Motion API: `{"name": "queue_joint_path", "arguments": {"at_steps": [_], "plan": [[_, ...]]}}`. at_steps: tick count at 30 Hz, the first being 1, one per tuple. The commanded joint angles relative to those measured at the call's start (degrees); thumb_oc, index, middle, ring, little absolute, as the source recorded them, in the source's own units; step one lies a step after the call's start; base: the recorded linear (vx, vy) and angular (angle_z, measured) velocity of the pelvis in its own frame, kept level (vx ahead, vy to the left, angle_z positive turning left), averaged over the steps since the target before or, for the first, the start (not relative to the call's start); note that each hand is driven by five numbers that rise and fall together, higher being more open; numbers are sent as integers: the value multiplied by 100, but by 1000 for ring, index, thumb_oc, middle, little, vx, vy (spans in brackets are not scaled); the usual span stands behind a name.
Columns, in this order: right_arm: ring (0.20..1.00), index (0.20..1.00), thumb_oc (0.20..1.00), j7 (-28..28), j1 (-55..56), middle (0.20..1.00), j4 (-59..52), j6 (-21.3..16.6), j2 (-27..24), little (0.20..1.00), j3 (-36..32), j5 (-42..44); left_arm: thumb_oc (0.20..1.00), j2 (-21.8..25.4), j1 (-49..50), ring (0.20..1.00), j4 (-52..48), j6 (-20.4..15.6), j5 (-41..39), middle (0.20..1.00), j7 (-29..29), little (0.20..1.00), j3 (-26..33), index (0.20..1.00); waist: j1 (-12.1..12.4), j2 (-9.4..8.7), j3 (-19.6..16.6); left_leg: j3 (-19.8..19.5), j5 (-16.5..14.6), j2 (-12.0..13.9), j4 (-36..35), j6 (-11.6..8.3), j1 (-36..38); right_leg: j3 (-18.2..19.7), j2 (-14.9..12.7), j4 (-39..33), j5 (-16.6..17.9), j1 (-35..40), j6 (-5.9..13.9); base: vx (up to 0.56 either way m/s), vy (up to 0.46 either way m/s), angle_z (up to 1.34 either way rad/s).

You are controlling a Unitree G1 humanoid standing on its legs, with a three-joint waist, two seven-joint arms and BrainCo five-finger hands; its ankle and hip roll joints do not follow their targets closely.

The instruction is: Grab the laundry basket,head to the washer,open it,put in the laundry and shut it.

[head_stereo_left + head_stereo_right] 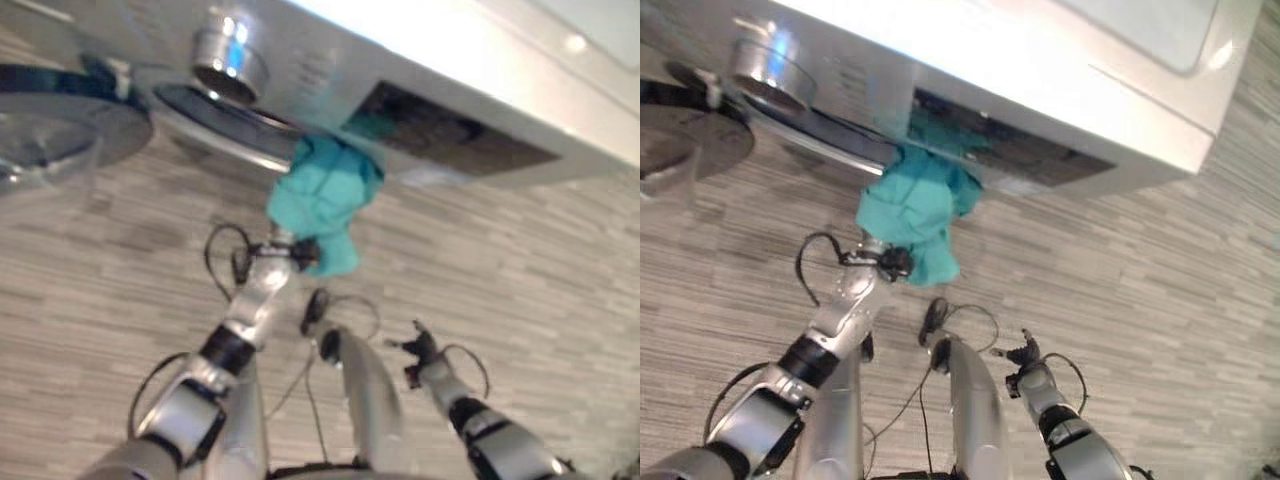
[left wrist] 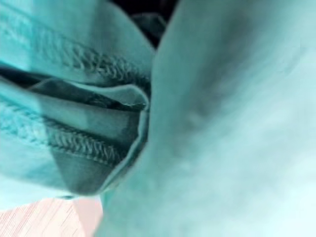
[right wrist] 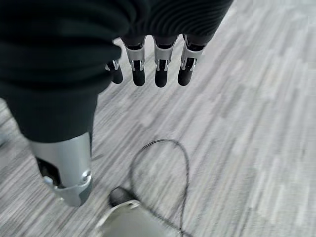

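Note:
A teal cloth (image 1: 325, 195) hangs bunched from my left hand just in front of the washer's round opening (image 1: 215, 112), partly drooping toward the floor. My left hand (image 1: 300, 250) is raised holding the cloth, and its fingers are buried in the folds. In the left wrist view, teal fabric (image 2: 222, 148) with stitched seams lies right against the camera. My right hand (image 1: 420, 352) hangs low over the floor, apart from the cloth, with relaxed fingers (image 3: 160, 74) holding nothing. The white washer (image 1: 480, 60) stands in front of me.
The washer's round glass door (image 1: 60, 125) is swung open to the left of the opening. A silver knob (image 1: 228, 55) and a dark control panel (image 1: 450, 130) sit on the washer's front. Grey wood-pattern floor (image 1: 520, 260) spreads around it.

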Motion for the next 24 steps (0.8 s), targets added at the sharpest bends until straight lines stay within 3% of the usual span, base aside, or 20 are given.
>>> {"name": "queue_joint_path", "arguments": {"at_steps": [1,6,13,18,24], "plan": [[1000,1000,1000,-136,460,1000,-361,-51,-126,1000,194,230,200,-442,-259,200,-276,-382,162,200,140,200,-85,200,-34,136,-260,-59,-288,-165,282,185,-779,-239,27,-378,-236,434,-3,-11,-39,3],[1000,1000,1000,-210,620,1000,-831,-108,-233,1000,193,188,200,-645,-577,200,-237,-395,223,200,297,200,-168,200,-170,23,-286,-163,-303,-111,428,174,-1269,-342,-11,-45,-285,-152,8,-5,-51,5],[1000,1000,1000,-213,854,1000,-1275,-141,-235,1000,162,79,200,-483,-440,200,-473,-354,559,200,488,200,-97,200,-124,-36,-324,-222,-299,-145,384,175,-1564,-441,-74,27,-239,-482,101,11,-38,6],[1000,1000,1000,-205,1064,1000,-1548,-188,-185,1000,119,23,200,-136,-173,200,-635,-391,1040,200,977,200,480,200,-24,-112,-326,-253,-303,-173,344,159,-1672,-504,-84,1,-222,-596,128,16,-37,11],[1000,1000,1000,-96,1145,1000,-1927,-189,-247,1000,221,-143,200,236,-489,200,-562,-486,1380,200,1592,200,1178,200,-70,-270,-416,-233,-351,-152,325,165,-1741,-478,-58,-151,-100,-614,214,1,4,-2]]}}
